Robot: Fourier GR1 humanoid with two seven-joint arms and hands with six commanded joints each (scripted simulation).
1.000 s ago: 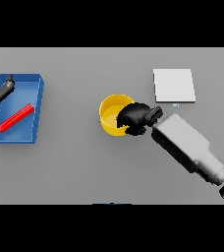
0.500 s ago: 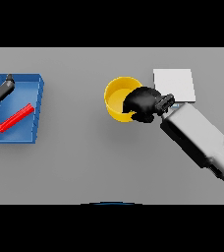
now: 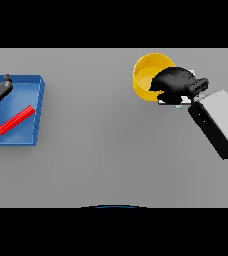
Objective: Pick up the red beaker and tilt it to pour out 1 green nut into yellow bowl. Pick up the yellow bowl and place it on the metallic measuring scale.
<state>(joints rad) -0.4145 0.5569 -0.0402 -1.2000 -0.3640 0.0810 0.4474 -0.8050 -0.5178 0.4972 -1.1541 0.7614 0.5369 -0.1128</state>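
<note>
The right hand (image 3: pixel 173 82) has its dark fingers curled over the near rim of the yellow bowl (image 3: pixel 148 75), holding it. Bowl and hand sit over the spot where the metallic measuring scale (image 3: pixel 176 101) lies; only a pale sliver of the scale shows, just under the hand's near edge, so I cannot tell whether the bowl is resting on it or held above it.

Judging by this, the pour looks finished and the carry to the scale is in its last part; what remains is to set the bowl squarely down and let go. No green nut can be made out inside the bowl.

Well to the left of the bowl, the red beaker (image 3: pixel 16 119) lies on its side in a blue tray (image 3: pixel 36 112), and the left hand (image 3: pixel 0 90) sits at the tray's far left corner, its fingers too unclear to judge.

The bowl is round, smooth and glossy with a thin wall; the beaker is a slim red cylinder; the tray is rectangular with low, straight walls. The grey table (image 3: pixel 101 150) is flat and matte.
</note>
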